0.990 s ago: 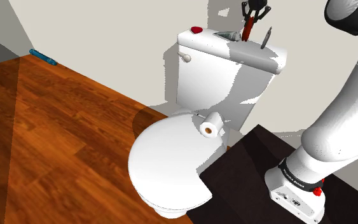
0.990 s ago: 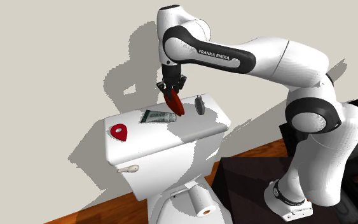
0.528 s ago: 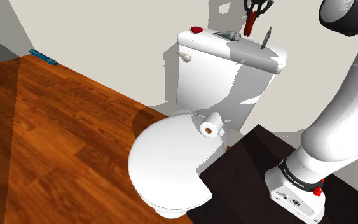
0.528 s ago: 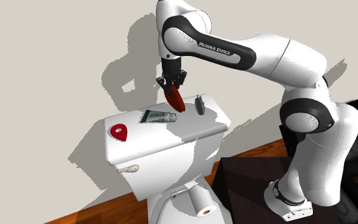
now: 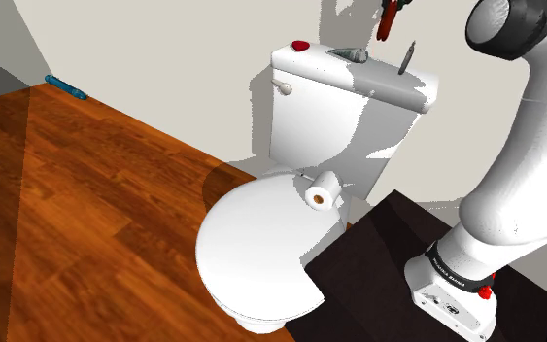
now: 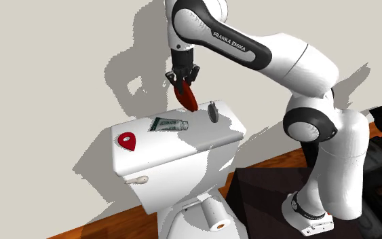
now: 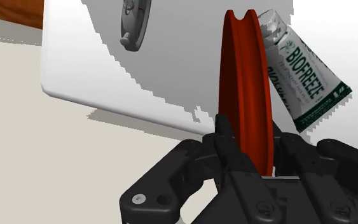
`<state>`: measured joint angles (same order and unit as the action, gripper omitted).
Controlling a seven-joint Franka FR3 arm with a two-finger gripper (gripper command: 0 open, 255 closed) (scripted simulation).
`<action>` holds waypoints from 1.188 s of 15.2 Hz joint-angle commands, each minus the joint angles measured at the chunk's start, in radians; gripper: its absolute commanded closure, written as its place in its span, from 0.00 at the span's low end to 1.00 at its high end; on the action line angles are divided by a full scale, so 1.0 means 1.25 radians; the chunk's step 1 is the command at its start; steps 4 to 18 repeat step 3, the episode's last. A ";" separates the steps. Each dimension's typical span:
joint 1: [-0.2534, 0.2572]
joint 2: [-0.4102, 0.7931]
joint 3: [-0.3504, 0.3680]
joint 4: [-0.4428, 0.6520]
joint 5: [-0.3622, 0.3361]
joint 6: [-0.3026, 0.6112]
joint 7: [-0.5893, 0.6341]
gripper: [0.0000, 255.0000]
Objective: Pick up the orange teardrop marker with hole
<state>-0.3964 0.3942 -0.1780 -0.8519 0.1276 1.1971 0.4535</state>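
Note:
A dark orange-red teardrop marker [image 6: 188, 97] hangs in the air above the white toilet tank lid [image 6: 182, 146], point down. My black gripper [image 6: 182, 80] is shut on its upper end. In the wrist view the marker [image 7: 244, 83] stands edge-on between the fingers [image 7: 225, 137], which clasp it, with the lid [image 7: 107, 76] well below. In the shoulder view the gripper [image 5: 390, 8] is at the top edge, holding the marker [image 5: 386, 24] well clear of the lid [image 5: 358, 78].
On the lid lie a Biofreeze tube [image 6: 167, 124], a small grey tool [image 6: 213, 111] and a red teardrop piece [image 6: 127, 141] near the far end. A paper roll [image 5: 320, 192] sits by the toilet seat [image 5: 252, 253]. The dark stand [image 5: 378, 272] is beside the bowl.
The gripper has risen with the marker clasped in it, so the marker now hangs higher above the tank lid. The things on the lid have not moved.

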 commanded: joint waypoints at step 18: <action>-0.014 0.049 0.001 0.108 0.010 -0.055 0.002 1.00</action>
